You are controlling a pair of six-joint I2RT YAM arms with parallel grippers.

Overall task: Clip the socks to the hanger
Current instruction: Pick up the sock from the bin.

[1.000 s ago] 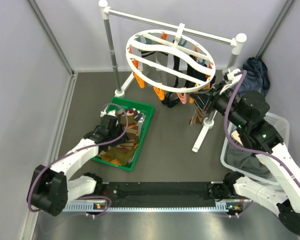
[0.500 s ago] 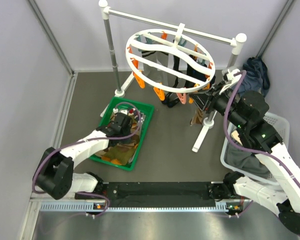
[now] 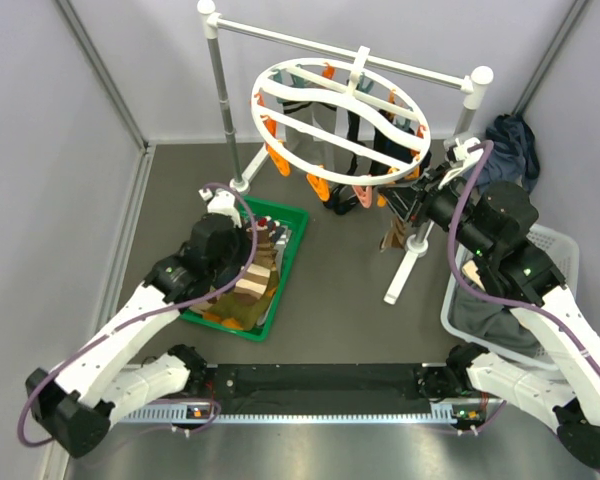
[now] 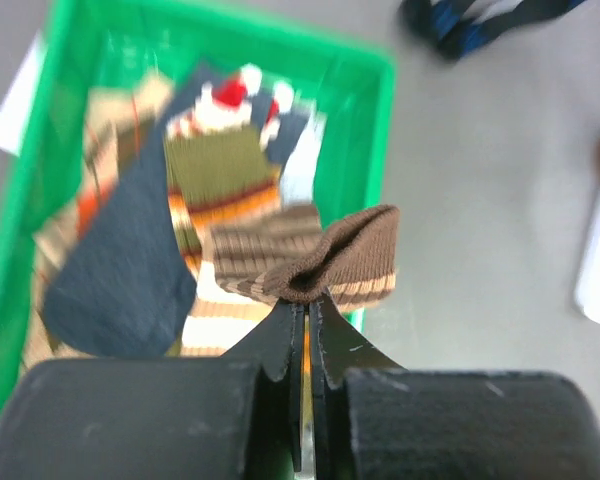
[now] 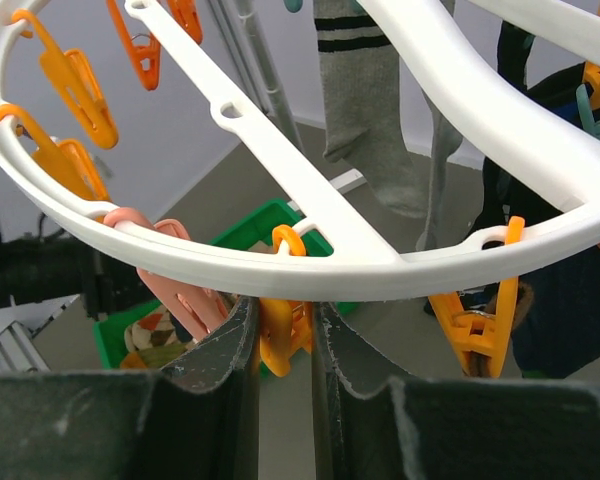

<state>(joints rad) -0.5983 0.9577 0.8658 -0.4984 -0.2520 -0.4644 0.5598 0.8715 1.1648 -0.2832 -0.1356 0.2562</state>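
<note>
Inside left hand (image 4: 302, 303), sock (image 4: 332, 252); inside right hand (image 5: 283, 312), clip (image 5: 277, 345)

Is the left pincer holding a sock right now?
Yes, the left pincer is shut on a brown striped sock, held above the green tray.

1 tray (image 3: 292, 250) sits left of centre on the surface (image 3: 340, 290), socks (image 3: 242, 300) in it. Stand (image 3: 280, 38) is behind by the far edge, hanger (image 5: 450, 110) hung off its rail. Basket (image 3: 450, 300) is at the right edge, cloth bundle (image 3: 510, 150) behind it.
</note>
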